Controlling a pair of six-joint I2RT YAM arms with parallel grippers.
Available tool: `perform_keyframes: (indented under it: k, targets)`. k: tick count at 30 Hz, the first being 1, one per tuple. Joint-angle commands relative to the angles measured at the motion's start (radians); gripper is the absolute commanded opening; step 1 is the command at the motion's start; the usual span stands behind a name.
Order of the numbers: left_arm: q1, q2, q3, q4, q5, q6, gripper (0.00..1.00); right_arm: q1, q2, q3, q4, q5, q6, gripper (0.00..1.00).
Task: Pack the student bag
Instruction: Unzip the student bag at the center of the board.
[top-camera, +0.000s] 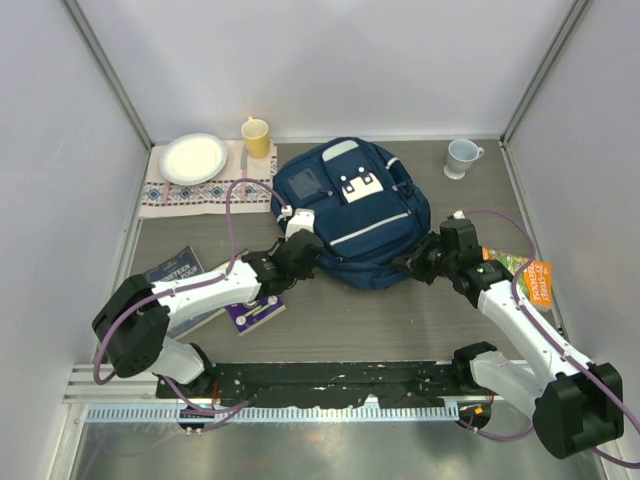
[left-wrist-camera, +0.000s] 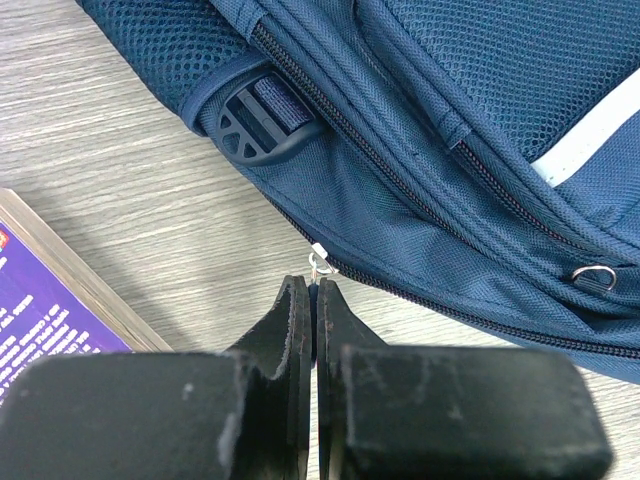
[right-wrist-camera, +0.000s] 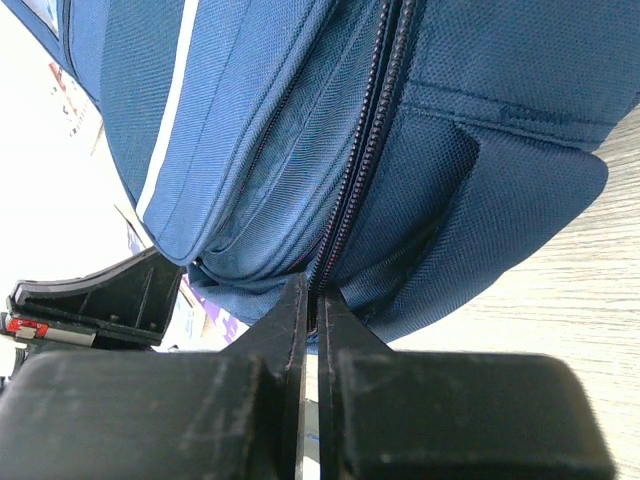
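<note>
Bag (top-camera: 350, 215), navy woven nylon with white stripes, lies flat mid-table (top-camera: 400, 320) on grey wood-grain. Near left lie two flat glossy books (top-camera: 180, 272). Left gripper (left-wrist-camera: 313, 290) is clenched, its tips at a small silver zip ring (left-wrist-camera: 318, 264) on the bag's near-left edge. Right gripper (right-wrist-camera: 312, 292) is clenched against the toothed zip seam at the near-right corner. Far: embroidered cloth (top-camera: 165, 195), round white plate (top-camera: 193, 158), yellow cup (top-camera: 256, 137), white mug (top-camera: 461, 157).
</note>
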Motion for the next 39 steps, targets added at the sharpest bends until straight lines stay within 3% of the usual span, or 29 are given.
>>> perform_keyframes:
  k: [1,9,12,13,15,18,19,21,24,25,27,28,31,35,39]
  targets:
    - [0.029,0.0,0.032,-0.093,-0.117,0.025,0.0,-0.017,-0.037,0.032,0.042,0.034,-0.034,0.01]
    - [0.065,-0.006,0.023,-0.119,-0.119,0.045,0.0,-0.017,-0.056,0.003,0.067,0.02,-0.023,0.01]
    - [0.065,-0.003,0.026,-0.122,-0.108,0.053,0.06,-0.016,-0.059,-0.012,0.081,0.011,-0.017,0.01]
    - [0.065,-0.004,0.026,-0.119,-0.102,0.06,0.16,-0.016,-0.059,-0.015,0.084,0.007,-0.014,0.01]
    - [0.065,-0.015,0.026,-0.104,-0.059,0.065,0.22,-0.014,-0.066,-0.032,0.093,0.007,-0.006,0.01]
    - [0.065,-0.041,0.023,-0.081,0.007,0.071,0.38,-0.014,-0.076,-0.075,0.143,-0.006,0.026,0.01]
    - [0.065,-0.047,0.026,-0.082,0.018,0.071,0.53,-0.014,-0.074,-0.086,0.16,-0.012,0.035,0.01]
    - [0.065,-0.072,0.032,-0.095,0.024,0.062,0.66,0.003,-0.071,-0.128,0.202,-0.019,0.09,0.01]
    - [0.065,-0.098,0.031,-0.116,-0.005,0.047,0.82,0.117,-0.086,-0.205,0.271,0.055,0.204,0.02]
    - [0.065,-0.106,0.034,-0.124,-0.007,0.043,0.84,0.15,-0.114,-0.213,0.271,0.094,0.213,0.13]
    - [0.065,-0.13,0.037,-0.144,-0.013,0.031,0.87,0.193,-0.146,-0.209,0.227,0.173,0.206,0.24]
    - [0.065,-0.138,0.04,-0.156,-0.026,0.022,0.91,0.195,-0.158,-0.196,0.201,0.191,0.194,0.42]
    - [0.065,-0.161,0.043,-0.211,-0.057,-0.009,0.95,0.193,-0.191,-0.089,0.049,0.331,0.083,0.63]
    - [0.071,-0.188,0.032,-0.291,-0.102,-0.048,0.97,0.193,-0.171,0.063,-0.073,0.406,-0.064,0.67]
    - [0.12,-0.236,0.006,-0.369,-0.099,-0.13,1.0,0.195,-0.096,0.123,0.036,0.243,-0.178,0.67]
